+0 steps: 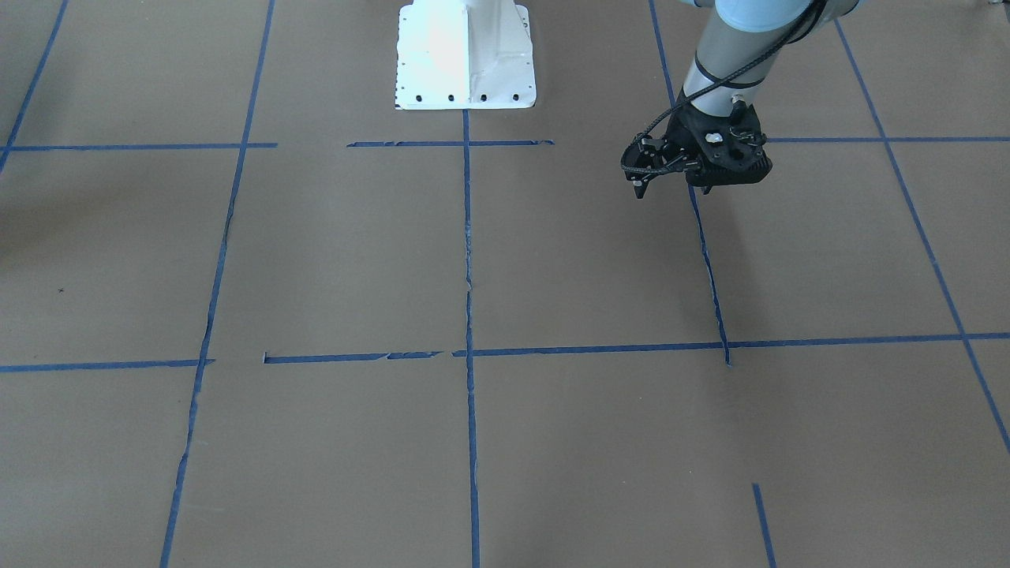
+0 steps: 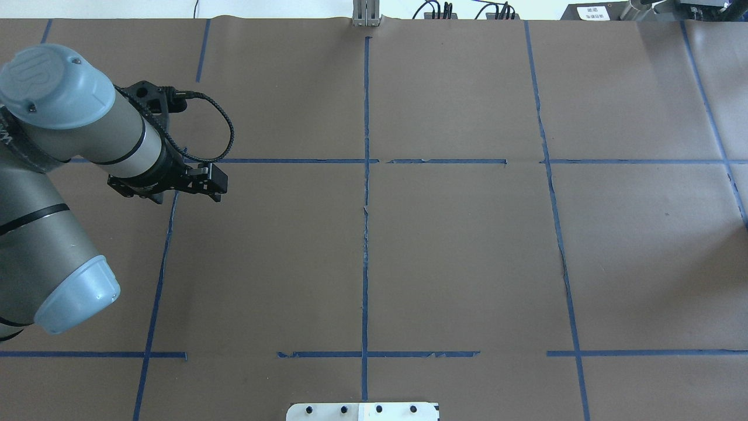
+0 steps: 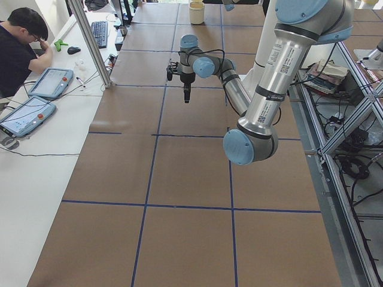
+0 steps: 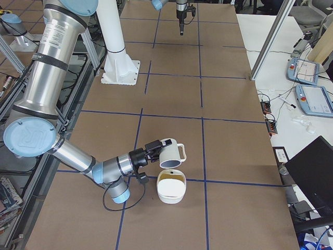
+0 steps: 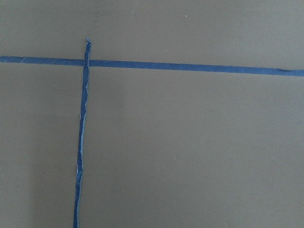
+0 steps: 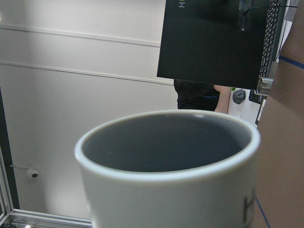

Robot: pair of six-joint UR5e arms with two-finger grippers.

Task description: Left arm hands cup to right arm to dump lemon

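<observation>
Exterior right — cup [image 4: 170, 154] at right claw [image 4: 156, 146]

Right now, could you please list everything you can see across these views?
cup: one, white with grey inside, tilted on its side by the bowl
bowl: one, cream, on the table at the robot's right end
table: one, brown paper with blue tape lines
pedestal: one, white, robot side of the table
pendants: two, blue-grey, side desk
keyboard: one, black, side desk
operator: one, dark shirt, side desk
left gripper: one, black, over bare table
right gripper: one, black, at the cup
</observation>
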